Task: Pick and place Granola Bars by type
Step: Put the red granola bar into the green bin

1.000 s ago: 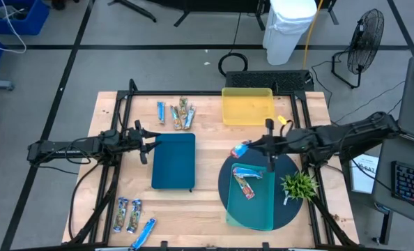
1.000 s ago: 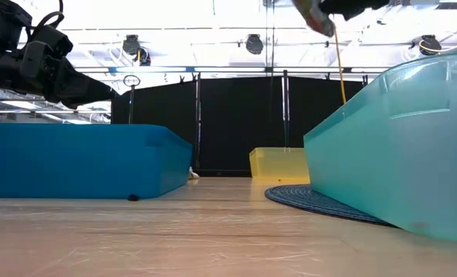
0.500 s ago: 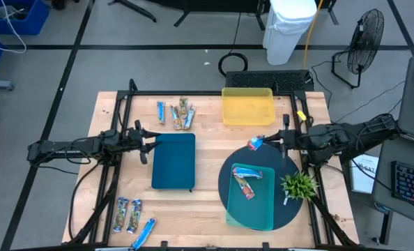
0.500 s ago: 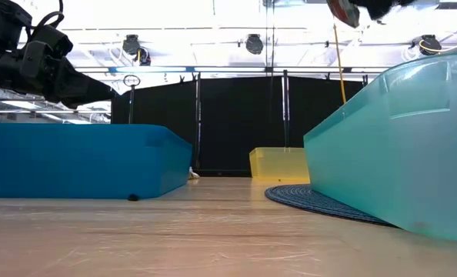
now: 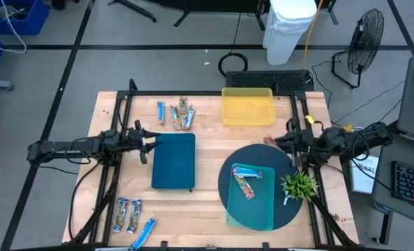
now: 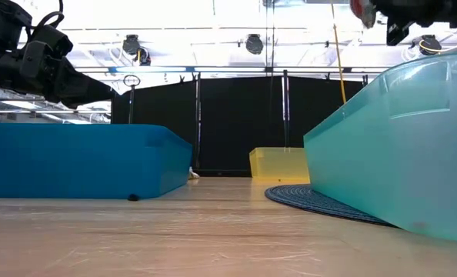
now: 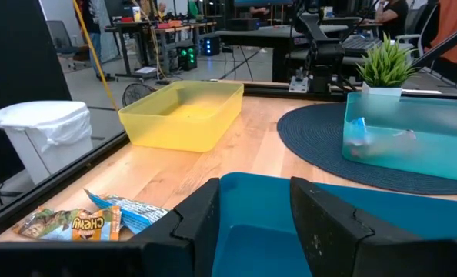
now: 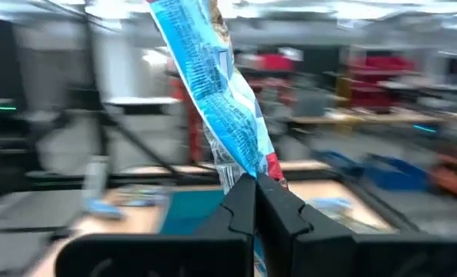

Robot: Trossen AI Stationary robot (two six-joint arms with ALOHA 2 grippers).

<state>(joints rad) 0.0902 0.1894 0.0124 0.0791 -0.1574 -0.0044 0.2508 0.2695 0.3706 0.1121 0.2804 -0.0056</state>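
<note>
Since a second ago the right hand (image 5: 277, 140) has carried its bar (image 8: 221, 100) back toward the bench's (image 5: 207, 181) right edge, just in front of the yellow tray (image 5: 248, 107). Its fingers are clamped on the bar's lower end; the wrapper is shiny blue with fine white print and a red patch near the grip, standing up and tilted. Two bars lie in the teal tray, on the round mat (image 5: 290, 202). The left hand (image 5: 143, 143) hangs with fingers apart beside the blue tray (image 5: 173, 161).
</note>
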